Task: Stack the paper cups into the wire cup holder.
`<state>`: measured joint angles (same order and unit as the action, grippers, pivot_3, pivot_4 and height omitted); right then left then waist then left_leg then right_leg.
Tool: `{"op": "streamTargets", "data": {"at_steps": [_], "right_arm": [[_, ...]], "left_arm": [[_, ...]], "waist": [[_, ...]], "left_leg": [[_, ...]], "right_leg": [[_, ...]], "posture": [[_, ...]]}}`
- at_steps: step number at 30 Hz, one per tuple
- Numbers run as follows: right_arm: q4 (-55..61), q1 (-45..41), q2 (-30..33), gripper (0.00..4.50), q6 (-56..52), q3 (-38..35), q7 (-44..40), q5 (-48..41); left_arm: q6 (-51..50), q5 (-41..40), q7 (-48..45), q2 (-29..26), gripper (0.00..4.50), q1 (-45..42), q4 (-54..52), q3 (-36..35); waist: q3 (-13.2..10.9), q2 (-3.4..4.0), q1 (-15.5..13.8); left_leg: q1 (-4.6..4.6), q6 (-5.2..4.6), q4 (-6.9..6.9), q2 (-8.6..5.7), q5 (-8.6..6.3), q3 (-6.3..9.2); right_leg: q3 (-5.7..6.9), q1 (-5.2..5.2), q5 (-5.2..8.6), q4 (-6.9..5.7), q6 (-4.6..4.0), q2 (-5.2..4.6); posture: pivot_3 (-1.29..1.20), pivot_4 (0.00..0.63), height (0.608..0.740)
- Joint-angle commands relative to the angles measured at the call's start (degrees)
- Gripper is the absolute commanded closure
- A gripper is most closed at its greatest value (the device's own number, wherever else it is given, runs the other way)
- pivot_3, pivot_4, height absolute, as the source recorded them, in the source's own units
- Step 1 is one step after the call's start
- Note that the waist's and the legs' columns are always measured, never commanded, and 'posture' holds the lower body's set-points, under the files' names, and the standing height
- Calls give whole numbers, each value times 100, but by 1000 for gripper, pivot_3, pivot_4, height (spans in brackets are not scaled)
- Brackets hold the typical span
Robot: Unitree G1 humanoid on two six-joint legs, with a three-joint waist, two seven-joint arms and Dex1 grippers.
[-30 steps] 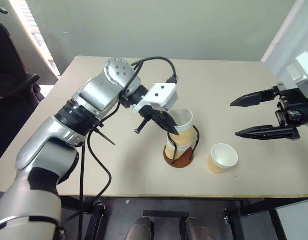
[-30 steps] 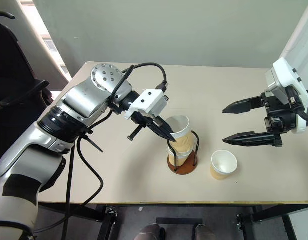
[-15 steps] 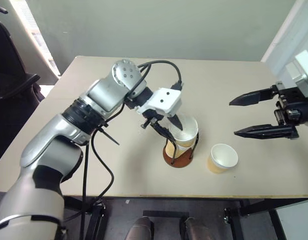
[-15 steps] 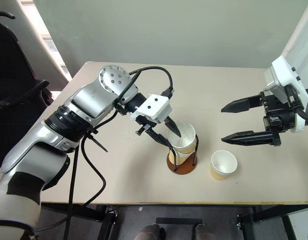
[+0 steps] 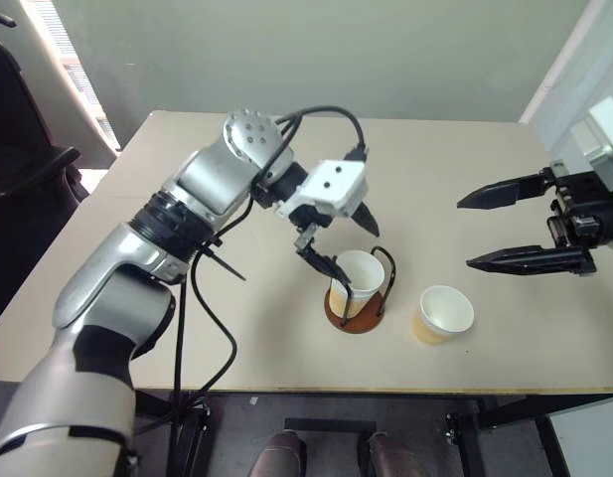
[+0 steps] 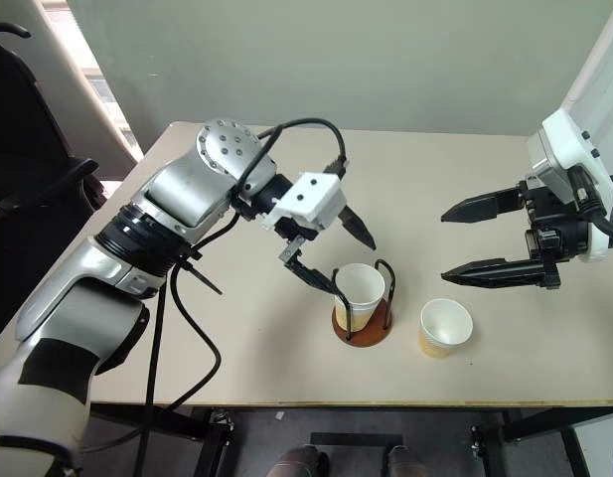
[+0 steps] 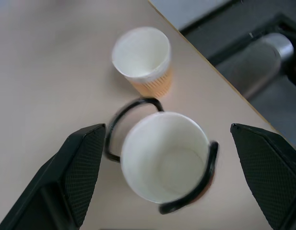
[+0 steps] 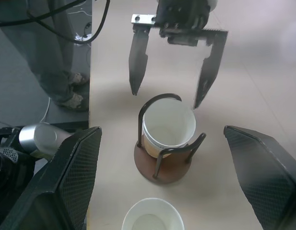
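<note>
Left claw [image 6: 344, 261] wide above wire cup holder [image 6: 363, 320]; stacked cups [image 6: 359, 290] seemingly seated; right claw [image 6: 467, 241] wide

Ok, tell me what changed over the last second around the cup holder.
The left gripper let go of the cup it was pinching by the rim, opened wide and lifted clear; that cup dropped from tilted to seated upright in the wire cup holder. The lone cup on the table and the open right gripper stayed as they were.
</note>
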<state>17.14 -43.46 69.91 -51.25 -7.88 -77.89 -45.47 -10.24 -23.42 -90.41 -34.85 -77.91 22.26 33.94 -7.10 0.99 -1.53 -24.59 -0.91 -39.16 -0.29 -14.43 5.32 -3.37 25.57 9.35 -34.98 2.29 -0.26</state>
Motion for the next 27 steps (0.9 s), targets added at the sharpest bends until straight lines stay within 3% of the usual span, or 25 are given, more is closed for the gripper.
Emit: {"op": "streamTargets", "data": {"at_steps": [1, 7, 12, 19, 27], "right_arm": [[319, 145, 7, 253, -222, -284, 293, -246], [1094, 699, -73, 253, -717, -309, 1095, -462], [1819, 1271, 384, 253, -370, 298, 1358, 371], [2244, 1949, 622, 253, 221, 1446, 1652, 1702], [1975, 2237, 699, 253, 728, 1958, 1583, 2698]], "left_arm": [[-770, -434, 21, 0, 46, -142, 12, -1025], [-1772, -842, 320, -516, 46, 480, -483, -2250], [-1635, -865, 440, -1035, 46, 1713, -1444, -2909], [-2007, -875, 750, -1238, 46, 2151, -1793, -3208], [-2049, -778, 792, -1256, 46, 2016, -1663, -3254]], "waist": [[0, 0, 4], [2, 10, 38], [5, 15, 37], [3, 11, -47], [3, 11, -3]], "left_leg": [[0, 0, 1, 0, 0, -1], [8, 10, 6, 0, 6, -7], [14, 53, 8, -1, 30, -13], [22, -12, -19, -9, -10, -2], [36, -14, -11, -8, -12, -5]], "right_leg": [[0, 0, 0, 0, 1, 0], [-6, 1, 9, -3, 13, 1], [-11, -2, 17, -4, 22, 0], [-7, -25, 14, -7, 21, -8], [-7, -32, 10, -11, 13, -8]], "posture": [[0, 150, 740], [0, 150, 740], [0, 150, 740], [0, 150, 740], [0, 150, 740]]}}
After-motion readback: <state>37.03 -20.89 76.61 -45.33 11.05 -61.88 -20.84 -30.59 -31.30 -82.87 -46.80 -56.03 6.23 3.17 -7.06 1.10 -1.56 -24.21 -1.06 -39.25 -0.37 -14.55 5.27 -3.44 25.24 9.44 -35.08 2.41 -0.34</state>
